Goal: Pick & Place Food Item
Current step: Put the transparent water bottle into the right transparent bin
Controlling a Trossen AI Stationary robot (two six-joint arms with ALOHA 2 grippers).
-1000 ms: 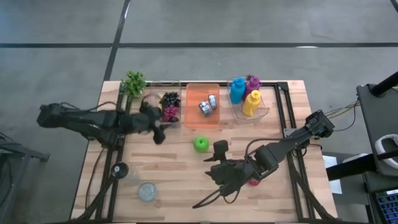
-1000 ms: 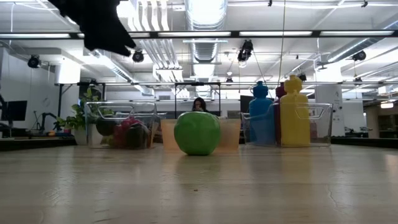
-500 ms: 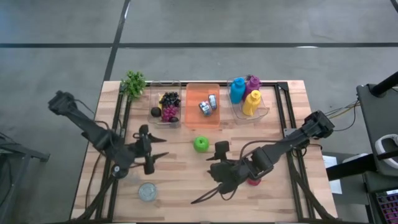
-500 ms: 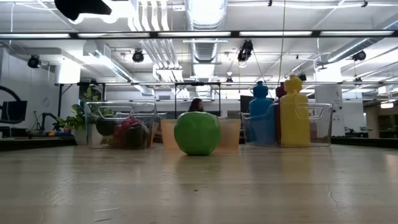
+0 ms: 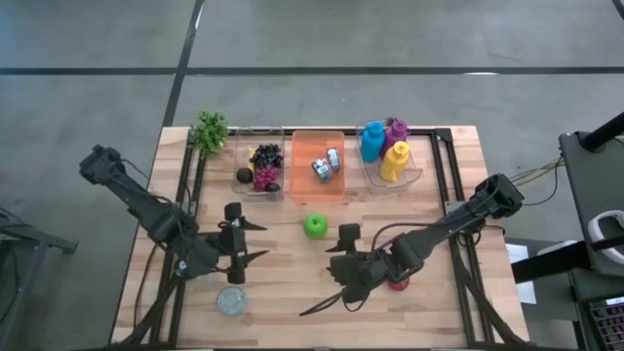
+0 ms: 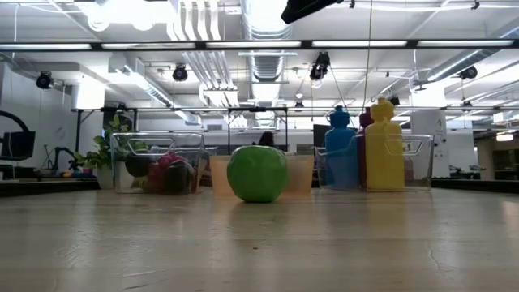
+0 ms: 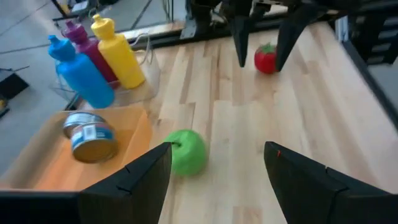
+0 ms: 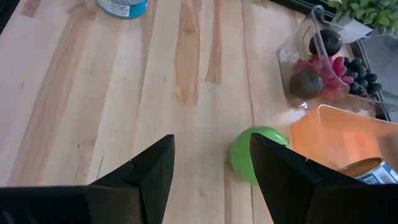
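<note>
A green apple (image 5: 314,225) rests on the wooden table (image 5: 292,292) in front of the orange bin; it also shows in the low view as the apple (image 6: 257,173). My left gripper (image 5: 246,243) hovers to the left of it, open, fingers pointing right toward the apple (image 7: 186,151). My right gripper (image 5: 328,275) hovers near and right of the apple (image 8: 258,163), open, pointing toward the table's far left. A small red fruit (image 5: 398,284) lies on the table under my right arm, seen past that gripper as the red fruit (image 7: 265,59).
Along the far edge stand a clear bin of grapes and dark fruit (image 5: 258,169), an orange bin with cans (image 5: 319,166) and a clear bin of coloured bottles (image 5: 388,153). A plant (image 5: 209,129) sits far left. A small can (image 5: 231,300) and a dark round piece (image 5: 185,265) lie near the front left.
My left gripper has pulled back from the fruit bin toward the table's near edge and has rolled; its open fingers now point toward the apple. My right gripper has sunk a little, and a dark part of it now enters the top of the low view. The apple has not moved.
</note>
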